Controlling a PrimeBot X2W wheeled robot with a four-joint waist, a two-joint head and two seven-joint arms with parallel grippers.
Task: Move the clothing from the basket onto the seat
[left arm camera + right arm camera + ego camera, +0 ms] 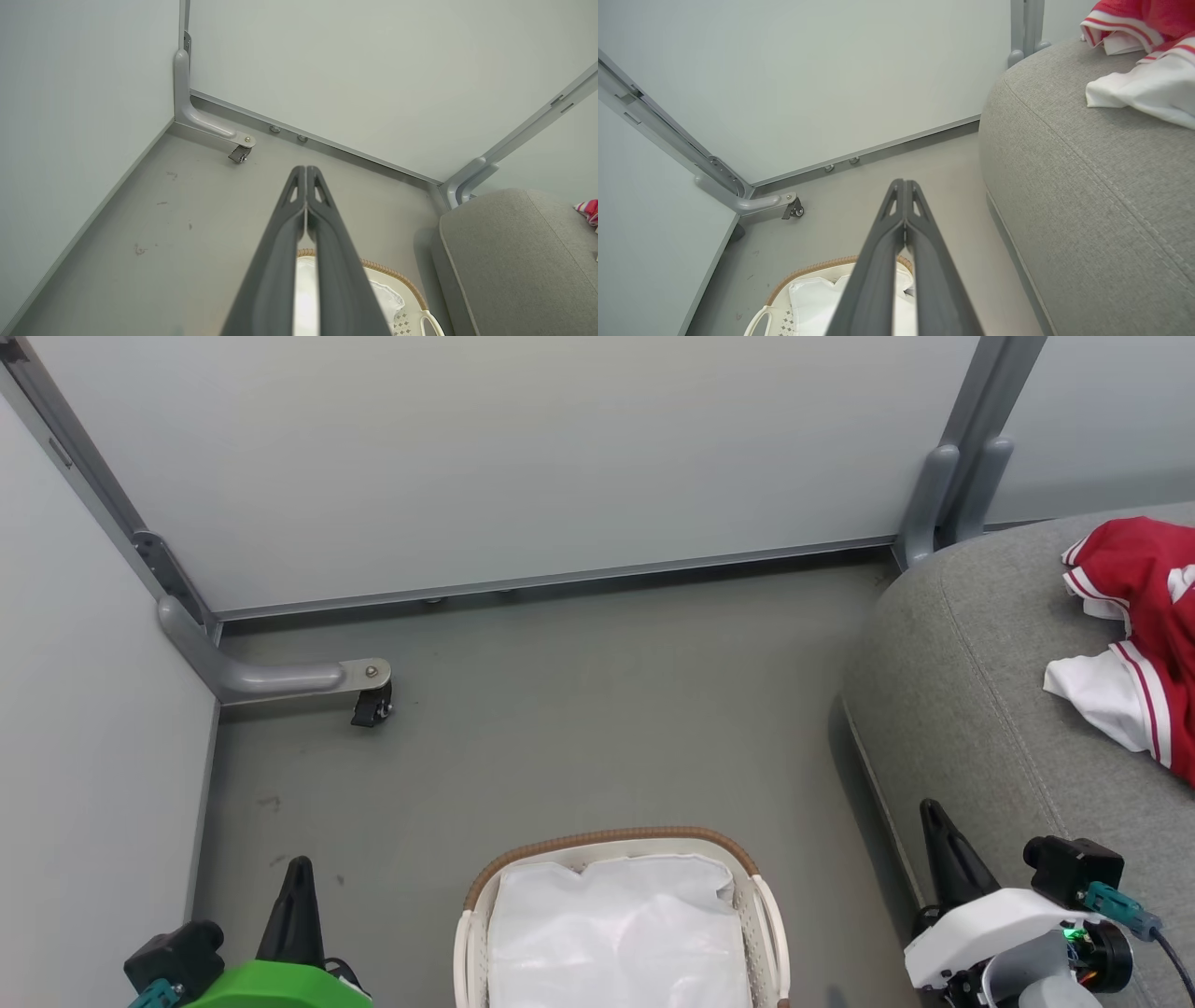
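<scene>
1. On the right, the clothing (pixel 1153 616) lies heaped on the seat (pixel 980 709), well apart from the basket (pixel 607 837) at near centre.
2. Both pairs of jaws are pressed together and hold nothing.
3. What can be seen of the basket holds a white liner (pixel 616 933). I'd lift it gently to check for leftovers.
4. Open floor (pixel 560 728) runs to the far wall (pixel 523 457). Swing clear of the seat's rounded edge.

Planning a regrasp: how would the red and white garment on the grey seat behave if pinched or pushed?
Probably floppy: the clothing lies crumpled in folds on the seat, so a pinch would likely lift one part and leave the rest hanging. Pushed, it would probably bunch up rather than slide, as the seat's woven fabric looks rough.
</scene>
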